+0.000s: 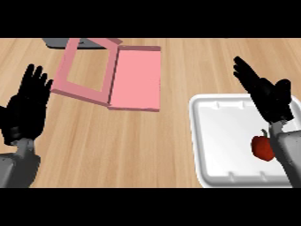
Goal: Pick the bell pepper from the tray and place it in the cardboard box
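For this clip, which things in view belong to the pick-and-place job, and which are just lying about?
Part of the job:
- red bell pepper, lying in the tray
- white tray
- pink box, flaps open
- right hand, open above the tray

Just there:
- left hand, open at the view's left
- grey object behind the box

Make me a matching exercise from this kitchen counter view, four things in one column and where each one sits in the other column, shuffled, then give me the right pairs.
Things:
1. bell pepper
2. cardboard box
3. left hand
4. right hand

Places:
A. open at the view's left edge, over bare counter
B. upper left of the counter, pink, flaps folded out
C. on the white tray, next to the right forearm
D. open above the tray's far right part

Pairs: 1-C, 2-B, 3-A, 4-D
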Motion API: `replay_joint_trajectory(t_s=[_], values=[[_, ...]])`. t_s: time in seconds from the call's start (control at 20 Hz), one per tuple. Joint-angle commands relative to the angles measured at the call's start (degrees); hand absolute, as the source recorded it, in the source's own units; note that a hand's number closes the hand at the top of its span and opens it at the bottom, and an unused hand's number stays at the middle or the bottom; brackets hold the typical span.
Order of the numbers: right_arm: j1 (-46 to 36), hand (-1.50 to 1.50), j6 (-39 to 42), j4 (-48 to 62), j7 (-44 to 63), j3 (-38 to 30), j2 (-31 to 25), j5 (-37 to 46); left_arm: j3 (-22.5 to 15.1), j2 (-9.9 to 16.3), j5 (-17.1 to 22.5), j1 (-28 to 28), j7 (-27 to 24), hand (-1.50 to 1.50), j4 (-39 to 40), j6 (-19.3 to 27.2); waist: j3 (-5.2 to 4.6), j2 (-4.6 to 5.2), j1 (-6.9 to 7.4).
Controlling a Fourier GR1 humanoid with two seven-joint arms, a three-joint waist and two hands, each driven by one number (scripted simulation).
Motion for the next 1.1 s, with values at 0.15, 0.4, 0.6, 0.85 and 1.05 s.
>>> replay_joint_trajectory(t_s=[0.15, 0.4, 0.6, 0.85, 1.05], values=[[12.09, -1.50, -2.16, -2.91, -7.27, -7.23, -0.49, -4.09, -1.36, 13.08, -12.46, 7.16, -1.95, 0.00, 5.06, -2.38, 0.34, -2.01, -3.03], [17.45, -1.50, -3.19, -0.60, -13.94, 0.85, -17.92, 21.06, -2.89, 17.26, -16.97, 10.37, -3.74, 0.00, 8.07, -3.72, 0.05, -1.40, -3.08], [29.06, -1.50, -5.35, 2.33, -34.02, -9.66, -5.59, 4.00, -3.02, 17.06, -18.69, 11.83, -6.87, 0.00, 10.73, -3.77, 0.37, -1.94, -3.34], [30.97, -1.50, 3.79, 12.64, -53.82, -13.62, -8.84, 3.42, -3.44, 15.80, -19.76, 6.53, -8.21, 0.00, 15.68, -6.54, 0.21, -1.65, -1.12], [27.35, -1.50, -0.33, 16.85, -51.41, -14.76, -17.20, 11.57, -4.77, 15.01, -21.95, 8.01, -7.69, 0.00, 12.77, -5.09, 0.19, -1.67, -0.23]])
